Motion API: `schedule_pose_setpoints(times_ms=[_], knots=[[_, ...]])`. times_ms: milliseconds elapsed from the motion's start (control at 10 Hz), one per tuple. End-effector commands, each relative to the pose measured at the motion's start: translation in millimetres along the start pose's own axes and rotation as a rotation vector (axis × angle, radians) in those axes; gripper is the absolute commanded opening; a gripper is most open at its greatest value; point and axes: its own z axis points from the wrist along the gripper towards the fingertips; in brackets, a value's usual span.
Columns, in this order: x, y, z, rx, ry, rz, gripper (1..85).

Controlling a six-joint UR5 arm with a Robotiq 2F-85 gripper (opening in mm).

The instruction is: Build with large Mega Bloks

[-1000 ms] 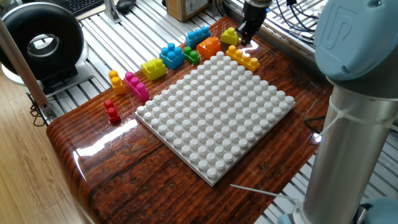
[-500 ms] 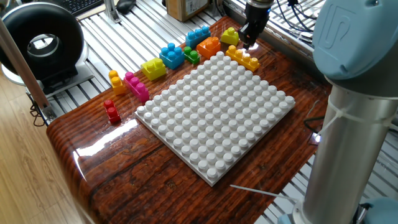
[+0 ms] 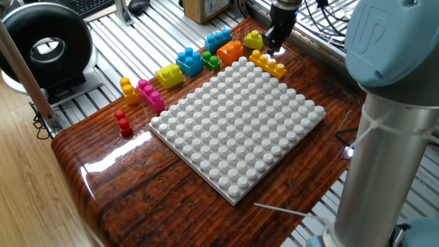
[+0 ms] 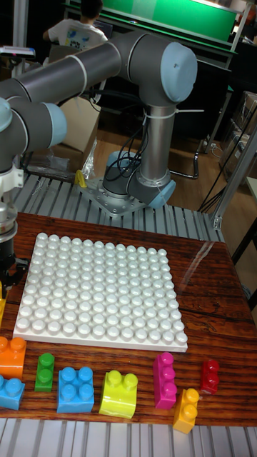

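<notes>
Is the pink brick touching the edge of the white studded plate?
Apart. The tall fixed view shows bare wood between the pink brick and the white studded plate; the fixed view shows no clear gap.

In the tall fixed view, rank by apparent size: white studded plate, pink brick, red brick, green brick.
1. White studded plate, by far.
2. Pink brick.
3. Green brick and red brick: too alike to rank.

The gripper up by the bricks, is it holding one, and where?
Cannot tell: the gripper sits right over the long orange brick, its fingertips hidden.
</notes>
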Motion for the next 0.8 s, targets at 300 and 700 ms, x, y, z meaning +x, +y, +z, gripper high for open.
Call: schedule_pose_setpoints(times_ms=[300,700], knots=[[-4.6,5.4,15.3,-0.01,-0.026,-0.006,38.0],[-7.0,4.1,27.4,-0.004,-0.035,-0.006,38.0]])
